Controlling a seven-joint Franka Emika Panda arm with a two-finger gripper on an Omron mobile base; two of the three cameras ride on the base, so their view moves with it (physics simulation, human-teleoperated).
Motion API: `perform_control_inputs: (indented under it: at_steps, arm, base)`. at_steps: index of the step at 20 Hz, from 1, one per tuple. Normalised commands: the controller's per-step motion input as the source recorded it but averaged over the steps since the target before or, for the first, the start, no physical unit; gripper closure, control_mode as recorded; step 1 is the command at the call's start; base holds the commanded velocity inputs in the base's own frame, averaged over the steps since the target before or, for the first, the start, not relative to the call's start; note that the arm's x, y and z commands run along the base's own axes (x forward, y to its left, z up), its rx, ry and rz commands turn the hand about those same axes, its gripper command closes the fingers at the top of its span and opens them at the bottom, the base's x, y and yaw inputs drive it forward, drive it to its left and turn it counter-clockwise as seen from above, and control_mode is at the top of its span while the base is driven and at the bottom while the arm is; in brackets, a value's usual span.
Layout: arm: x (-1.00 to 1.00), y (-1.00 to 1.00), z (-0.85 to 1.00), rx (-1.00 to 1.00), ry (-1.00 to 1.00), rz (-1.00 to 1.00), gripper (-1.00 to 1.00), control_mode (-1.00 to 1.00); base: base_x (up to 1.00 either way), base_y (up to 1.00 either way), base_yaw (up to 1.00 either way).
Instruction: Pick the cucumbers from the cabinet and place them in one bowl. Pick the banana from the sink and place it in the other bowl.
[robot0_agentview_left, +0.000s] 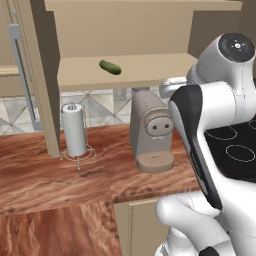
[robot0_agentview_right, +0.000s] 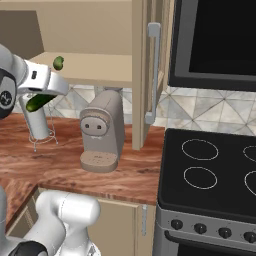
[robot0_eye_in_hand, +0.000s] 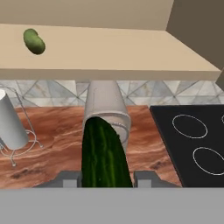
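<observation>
Two cucumbers are in view. One cucumber (robot0_eye_in_hand: 104, 154) is clamped lengthwise between the fingers of the hand (robot0_eye_in_hand: 106, 178), in the air below the cabinet (robot0_agentview_left: 125, 30) shelf and above the worktop (robot0_agentview_left: 55, 175). The second cucumber (robot0_agentview_left: 110, 67) lies alone on the shelf, left of middle. On the worktop stand one coffee machine (robot0_agentview_left: 151, 131) and, to its left, one paper towel roll (robot0_agentview_left: 75, 129). One black stove (robot0_agentview_right: 210, 175) with ring marks sits to the right.

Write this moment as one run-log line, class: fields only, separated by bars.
tool: shut on held cucumber | second cucumber: on cabinet shelf | below: coffee machine on counter
</observation>
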Motion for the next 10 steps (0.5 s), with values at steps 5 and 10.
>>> perform_control_inputs:
  at_steps: [5, 10]
  arm:
    - [-0.02, 0.0, 0.0, 0.0, 0.0, 0.0, 1.0, -1.0]
    - [-0.08, -0.01, 0.0, 0.0, 0.0, 0.0, 1.0, -1.0]
  base:
    - [0.0, 0.0, 0.0]
    - [0.0, 0.0, 0.0]
